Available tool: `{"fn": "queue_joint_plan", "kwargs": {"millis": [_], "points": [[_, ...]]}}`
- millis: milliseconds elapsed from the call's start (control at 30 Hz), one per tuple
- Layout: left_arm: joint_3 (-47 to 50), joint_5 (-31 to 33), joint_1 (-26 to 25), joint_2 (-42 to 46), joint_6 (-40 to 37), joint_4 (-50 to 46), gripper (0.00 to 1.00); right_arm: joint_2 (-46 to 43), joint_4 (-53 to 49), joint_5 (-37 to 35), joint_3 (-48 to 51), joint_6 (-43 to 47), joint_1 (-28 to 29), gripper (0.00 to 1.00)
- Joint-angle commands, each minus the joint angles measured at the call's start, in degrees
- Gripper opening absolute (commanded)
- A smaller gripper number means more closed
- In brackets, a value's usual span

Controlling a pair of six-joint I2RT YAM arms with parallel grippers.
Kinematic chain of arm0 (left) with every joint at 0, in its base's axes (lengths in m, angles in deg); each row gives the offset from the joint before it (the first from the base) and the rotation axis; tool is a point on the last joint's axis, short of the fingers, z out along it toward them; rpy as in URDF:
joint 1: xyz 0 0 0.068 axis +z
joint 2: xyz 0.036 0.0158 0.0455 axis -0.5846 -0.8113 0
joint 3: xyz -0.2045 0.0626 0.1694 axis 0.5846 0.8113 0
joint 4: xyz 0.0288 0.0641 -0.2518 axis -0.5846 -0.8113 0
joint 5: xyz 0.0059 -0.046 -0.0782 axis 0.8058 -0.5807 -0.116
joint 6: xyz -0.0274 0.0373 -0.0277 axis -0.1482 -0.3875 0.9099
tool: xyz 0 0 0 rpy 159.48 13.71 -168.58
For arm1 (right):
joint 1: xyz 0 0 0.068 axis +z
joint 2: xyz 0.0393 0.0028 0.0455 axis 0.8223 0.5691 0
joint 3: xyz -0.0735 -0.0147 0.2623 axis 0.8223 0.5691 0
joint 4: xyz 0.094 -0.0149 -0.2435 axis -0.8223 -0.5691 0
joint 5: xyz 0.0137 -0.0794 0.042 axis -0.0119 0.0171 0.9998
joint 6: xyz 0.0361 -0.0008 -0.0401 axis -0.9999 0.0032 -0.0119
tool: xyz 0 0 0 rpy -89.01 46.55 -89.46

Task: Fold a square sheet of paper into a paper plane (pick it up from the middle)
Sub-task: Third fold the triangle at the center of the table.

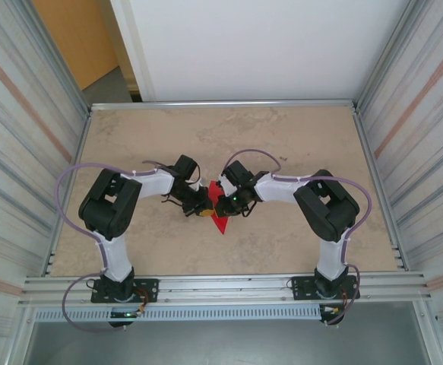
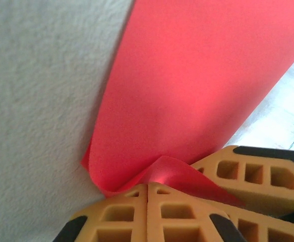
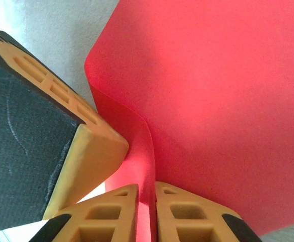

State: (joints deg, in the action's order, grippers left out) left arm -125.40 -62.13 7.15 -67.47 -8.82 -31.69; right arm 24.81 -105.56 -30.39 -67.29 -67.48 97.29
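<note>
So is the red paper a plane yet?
Not yet. Done: the red sheet has been grabbed over the middle of the table. In hand: the left gripper is shut on it, and it runs between the fingers of the right gripper too, curling softly. Left: the crisp folds; I see no pointed dart with a centre crease.
</note>
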Motion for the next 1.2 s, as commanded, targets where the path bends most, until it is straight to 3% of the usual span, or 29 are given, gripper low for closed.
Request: {"fn": "queue_joint_plan", "kwargs": {"millis": [0, 167, 333, 733, 1167], "points": [[0.8, 2.8, -0.3, -1.4, -0.1, -2.3, 0.07, -1.4, -4.4, -2.9, -0.9, -0.6, -1.3, 0.22], [1.4, 3.5, -0.5, -1.3, 2.4, -0.7, 0.06, -5.7, -5.0, -3.2, -1.4, -3.0, -3.2, 0.34], [2.2, 4.8, -1.3, -0.9, 7.1, 2.9, 0.06, -9.6, -5.1, -4.7, -0.6, -5.1, -3.7, 0.35], [2.8, 5.9, -2.5, -0.5, 11.0, 6.0, 0.06, -11.9, -1.7, 0.8, 4.8, -12.3, -0.7, 0.14], [1.8, 4.7, -2.6, -0.5, 10.6, 5.7, 0.06, -6.1, 0.1, 2.9, 4.1, -12.7, 0.3, 0.09]]}}
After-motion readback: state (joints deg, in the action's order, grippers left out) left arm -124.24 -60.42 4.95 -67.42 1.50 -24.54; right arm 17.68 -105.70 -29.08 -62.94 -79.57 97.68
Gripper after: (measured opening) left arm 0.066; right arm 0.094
